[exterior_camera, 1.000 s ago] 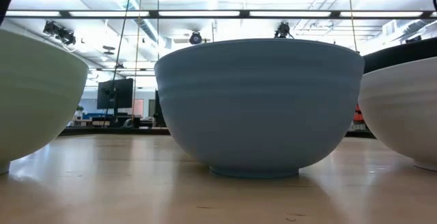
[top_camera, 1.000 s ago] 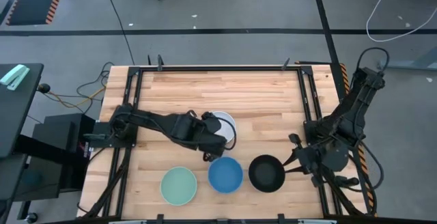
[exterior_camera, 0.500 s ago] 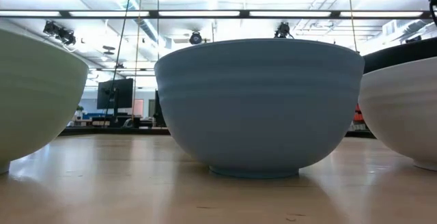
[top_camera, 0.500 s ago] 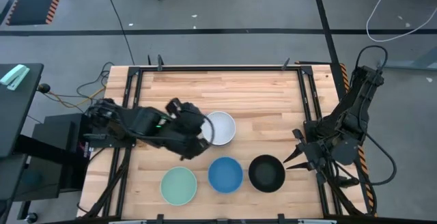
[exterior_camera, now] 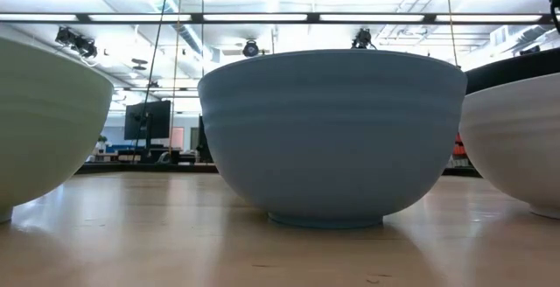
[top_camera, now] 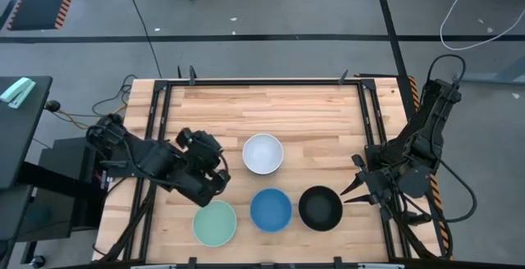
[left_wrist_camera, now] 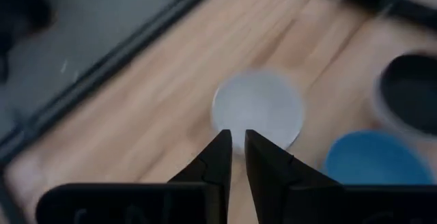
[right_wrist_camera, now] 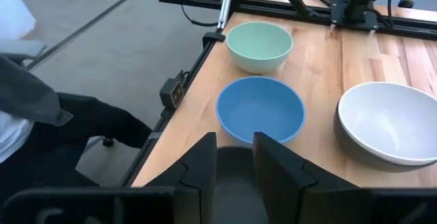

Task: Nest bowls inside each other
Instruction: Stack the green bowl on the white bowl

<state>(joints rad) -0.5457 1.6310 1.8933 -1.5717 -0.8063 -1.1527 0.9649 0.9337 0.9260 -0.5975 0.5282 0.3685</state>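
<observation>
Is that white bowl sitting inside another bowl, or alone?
Nested: the white bowl sits in a darker bowl, whose wall shows beneath its rim in the right wrist view.

So on my table (top_camera: 312, 105) I count four bowls on top: one white bowl (top_camera: 262, 153), one mint green bowl (top_camera: 214, 223), one blue bowl (top_camera: 271, 210), one black bowl (top_camera: 320, 208). A second white bowl shows under the black one.

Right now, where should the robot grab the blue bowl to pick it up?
Best on the rim of the blue bowl, coming straight down: it sits upright with its mouth open, so one finger fits inside and one outside. Its smooth round wall would probably slip. The green bowl beside leaves room.
</observation>
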